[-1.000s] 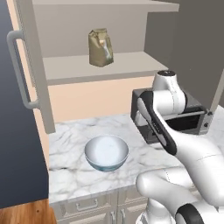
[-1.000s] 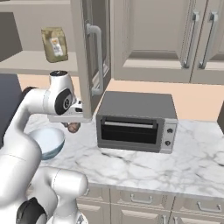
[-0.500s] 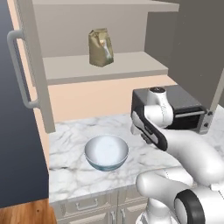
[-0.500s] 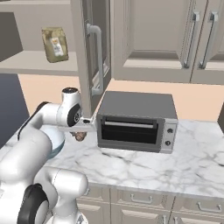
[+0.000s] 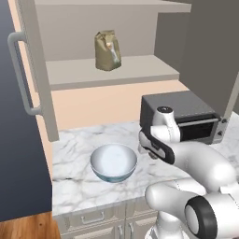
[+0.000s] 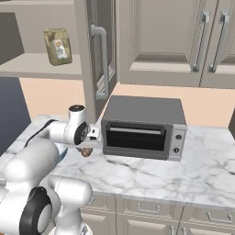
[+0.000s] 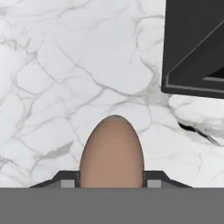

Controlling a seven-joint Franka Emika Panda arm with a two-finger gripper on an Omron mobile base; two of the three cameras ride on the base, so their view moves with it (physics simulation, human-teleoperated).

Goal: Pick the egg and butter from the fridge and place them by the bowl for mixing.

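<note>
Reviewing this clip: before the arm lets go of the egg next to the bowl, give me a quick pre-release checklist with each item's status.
1. Egg sits between the gripper fingers: ok.
2. Marble counter below the egg is bare: ok.
3. Egg is clear of the toaster oven: ok.
4. Drop spot lies beside the bowl, between it and the oven: ok.
5. Egg already touches the counter: cannot tell.
6. Butter placed by the bowl: not ok.

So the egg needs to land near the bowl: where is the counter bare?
Bare marble lies between the bowl and the toaster oven, under the gripper holding the egg. More runs along the counter front. Tightest beside the oven's corner.
</note>
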